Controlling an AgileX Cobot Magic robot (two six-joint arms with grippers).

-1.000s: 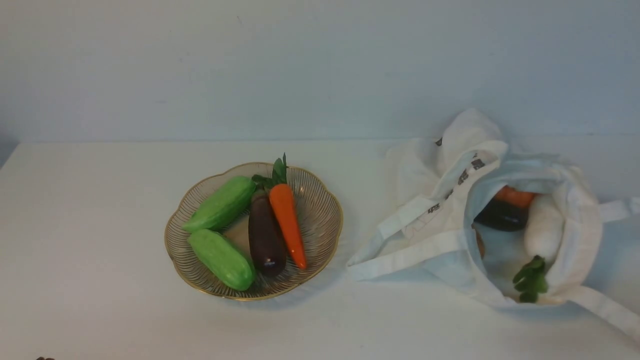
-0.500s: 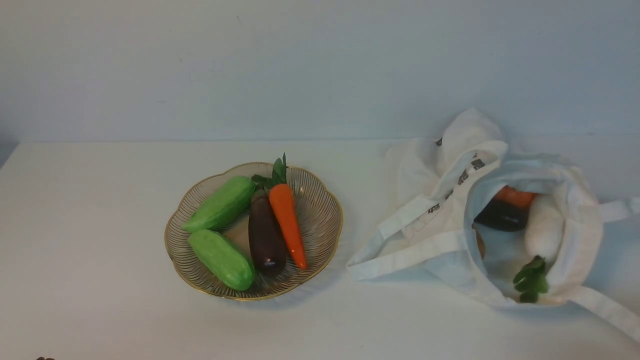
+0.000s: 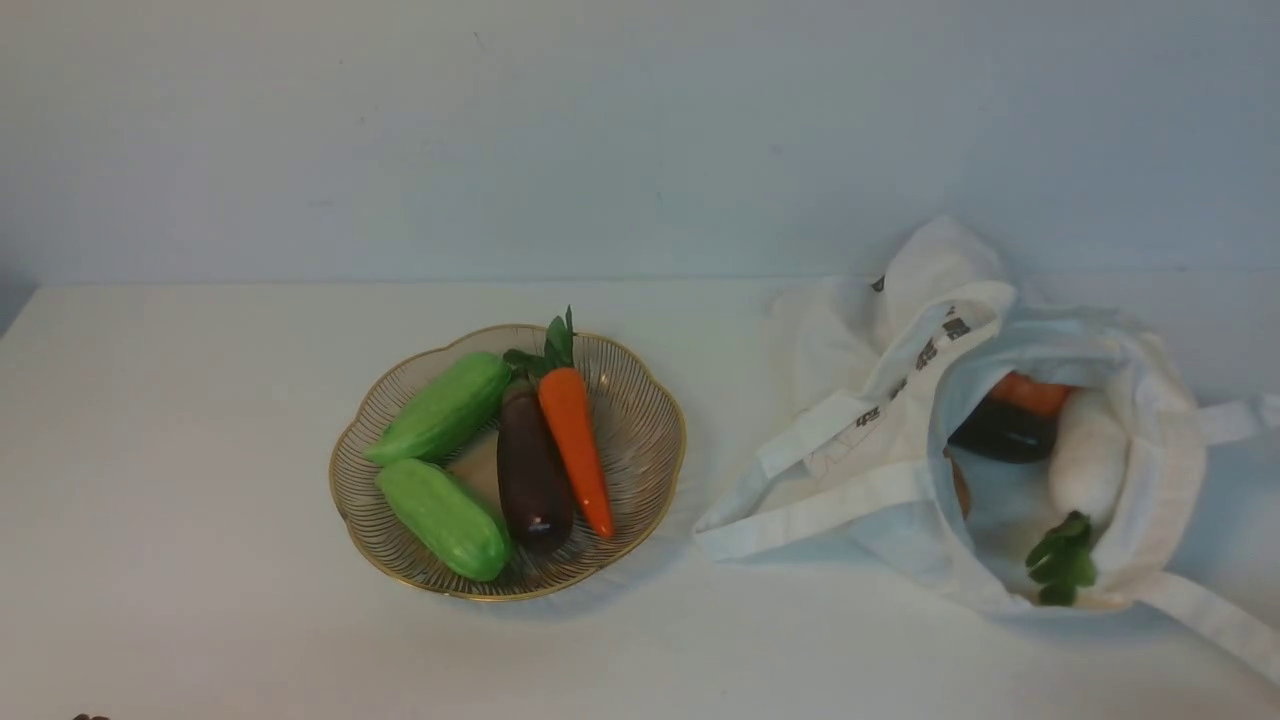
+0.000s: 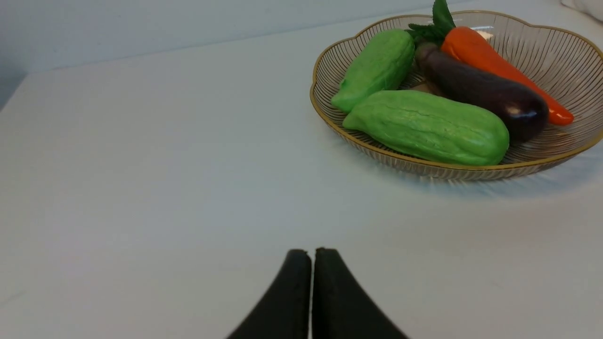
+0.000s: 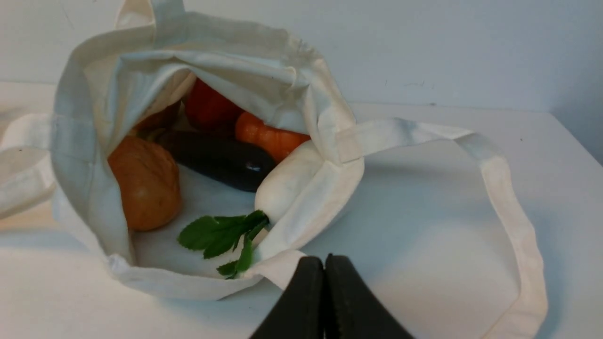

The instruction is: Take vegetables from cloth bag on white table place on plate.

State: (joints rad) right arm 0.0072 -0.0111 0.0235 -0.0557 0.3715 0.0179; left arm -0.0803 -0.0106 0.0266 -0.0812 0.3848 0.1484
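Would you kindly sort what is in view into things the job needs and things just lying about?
Job:
cloth bag
radish, eggplant and carrot inside the bag
plate, holding two cucumbers, an eggplant and a carrot
white table

Lying about:
nothing visible

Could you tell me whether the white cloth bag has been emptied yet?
Not empty. The floppy white cloth bag still holds a white radish, a dark purple eggplant, an orange carrot and a brownish round vegetable.
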